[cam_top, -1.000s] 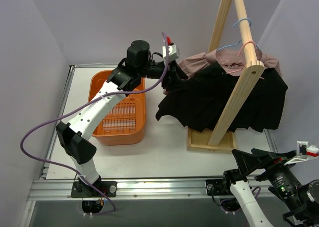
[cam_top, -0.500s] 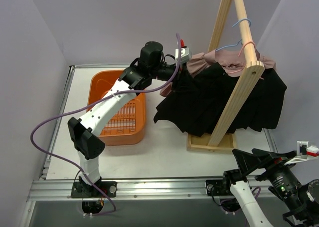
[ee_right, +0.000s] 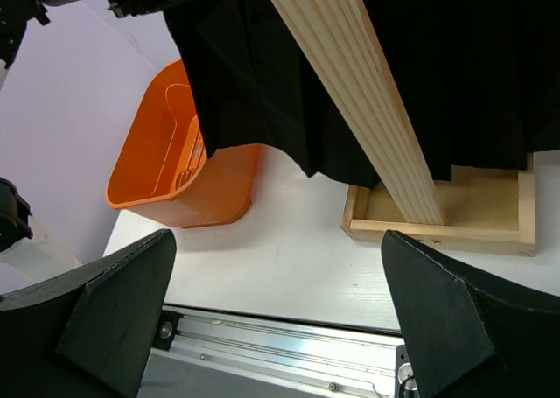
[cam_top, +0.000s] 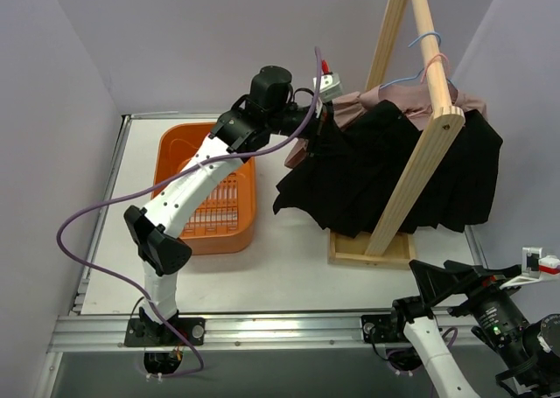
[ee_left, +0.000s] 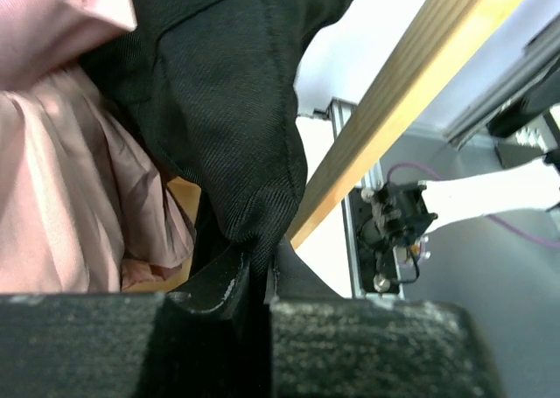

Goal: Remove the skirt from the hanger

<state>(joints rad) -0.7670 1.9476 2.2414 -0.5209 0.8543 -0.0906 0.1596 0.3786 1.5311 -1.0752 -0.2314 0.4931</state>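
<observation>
Gripping a fold of the black skirt (cam_top: 394,175) with the left gripper (ee_left: 262,280), fingers (ee_left: 367,350) closed tight on the cloth (clear in the wrist view, fold pinched right between them). Reaching high over the middle of the table (cam_top: 289,267), arm stretched up from the near left corner. Skirt on the wooden rack (cam_top: 418,157) by the right edge, spread to both sides of the slanted front post, hem hanging just above the rack's base. Not off the hanger (cam_top: 435,66) yet. Second, blue hanger (cam_top: 426,39) hooked on the top bar just behind the pink one. Can't tell which of the two carries the skirt. Pink garment (cam_top: 354,109) bunched against the skirt's top, touching it, just beside the left gripper. Orange basket (cam_top: 188,149) toward the far left corner, well apart from the rack. Right gripper (ee_right: 280,315) parked high off the near right corner, jaws spread wide, holding nothing, camera facing the rack base and the skirt hem.
</observation>
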